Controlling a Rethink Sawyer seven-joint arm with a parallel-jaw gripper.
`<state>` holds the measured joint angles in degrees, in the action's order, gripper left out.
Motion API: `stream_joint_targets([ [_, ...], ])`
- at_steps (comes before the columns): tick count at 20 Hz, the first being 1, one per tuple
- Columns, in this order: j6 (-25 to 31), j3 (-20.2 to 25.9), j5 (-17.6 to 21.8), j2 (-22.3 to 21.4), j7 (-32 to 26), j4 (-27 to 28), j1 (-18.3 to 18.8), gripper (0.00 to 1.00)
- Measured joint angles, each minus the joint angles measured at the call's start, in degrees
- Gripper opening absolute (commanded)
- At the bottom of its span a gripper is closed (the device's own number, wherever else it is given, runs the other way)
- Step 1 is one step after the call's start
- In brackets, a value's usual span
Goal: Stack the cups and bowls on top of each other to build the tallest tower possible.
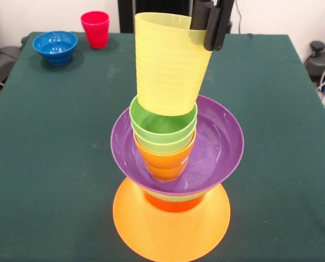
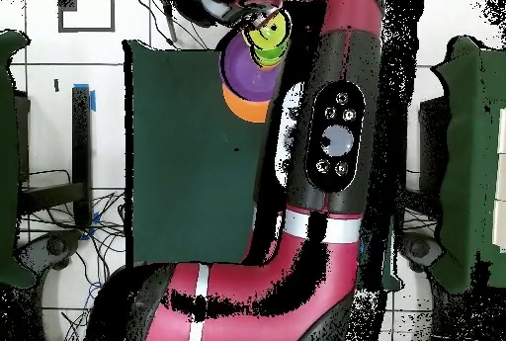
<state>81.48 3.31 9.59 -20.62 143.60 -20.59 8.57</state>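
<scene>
The tower (image 1: 173, 180) rests on a wide orange bowl (image 1: 151, 229) turned upside down. A red-orange bowl (image 1: 173, 203) and a thin green edge sit above it, then an upright purple bowl (image 1: 220, 147). Inside the purple bowl an orange cup (image 1: 165, 164) holds two nested green cups (image 1: 162, 128). My gripper (image 1: 207, 33) is shut on the rim of a pale yellow cup (image 1: 168, 65). That cup tilts, with its base at the top green cup's mouth. From overhead, the arm covers much of the tower (image 2: 247, 70), and the yellow cup (image 2: 267, 33) shows at its top.
A blue bowl (image 1: 55, 46) and a red cup (image 1: 95, 28) stand apart at the far left corner of the green table (image 1: 53, 164). Cables and black equipment lie beyond the table's right edge.
</scene>
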Motion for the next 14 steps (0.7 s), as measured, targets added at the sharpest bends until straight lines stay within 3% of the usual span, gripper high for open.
stream_joint_targets([
  [9,0.0,-1.0,0.0,0.0,0.0,-0.1,0.0,0.0],
  [10,0.0,-1.1,0.0,0.0,0.0,-0.1,0.0,1.0],
  [14,0.0,-2.0,0.0,0.0,0.0,-0.4,0.0,1.0],
])
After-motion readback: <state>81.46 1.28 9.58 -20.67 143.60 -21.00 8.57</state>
